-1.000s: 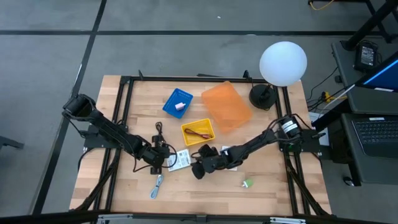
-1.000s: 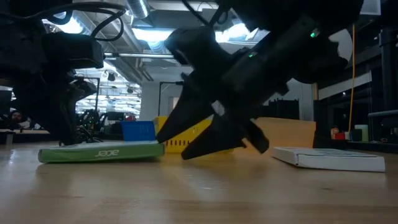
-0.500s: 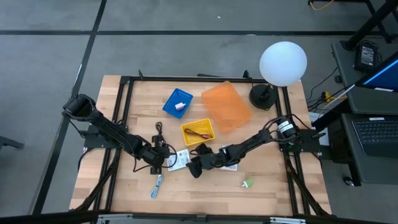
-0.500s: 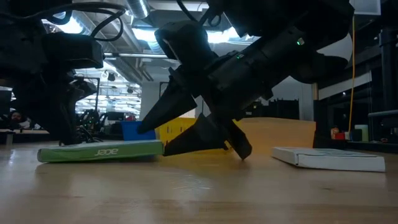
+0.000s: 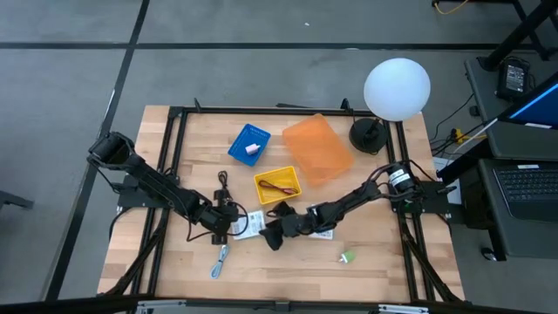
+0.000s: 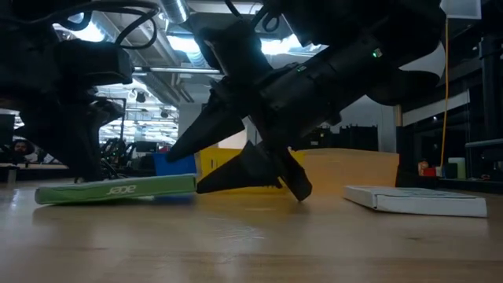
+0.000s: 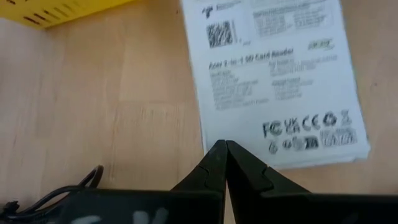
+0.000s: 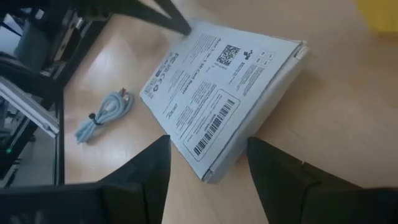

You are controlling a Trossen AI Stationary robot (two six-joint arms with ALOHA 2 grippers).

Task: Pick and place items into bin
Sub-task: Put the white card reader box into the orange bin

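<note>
**Observer:** Why are you sitting so low beside that packet?

**Right arm:** I am hovering my right gripper just above the table with my jaws about half open, one to each side of the near edge of the white labelled packet, which is lying flat near the middle of the front half of the table. I judge this is the line-up for pinching it by its edge, since it is too flat to take from above.

**Observer:** And your partner?

**Right arm:** The left gripper is resting with its jaws pressed together, its tips at the packet's opposite edge, perhaps bracing it.

**Observer:** What is in the bins?

**Right arm:** The yellow bin is holding a dark-red cord. The blue bin is holding a tiny pink block. The orange bin is showing nothing inside.
</note>
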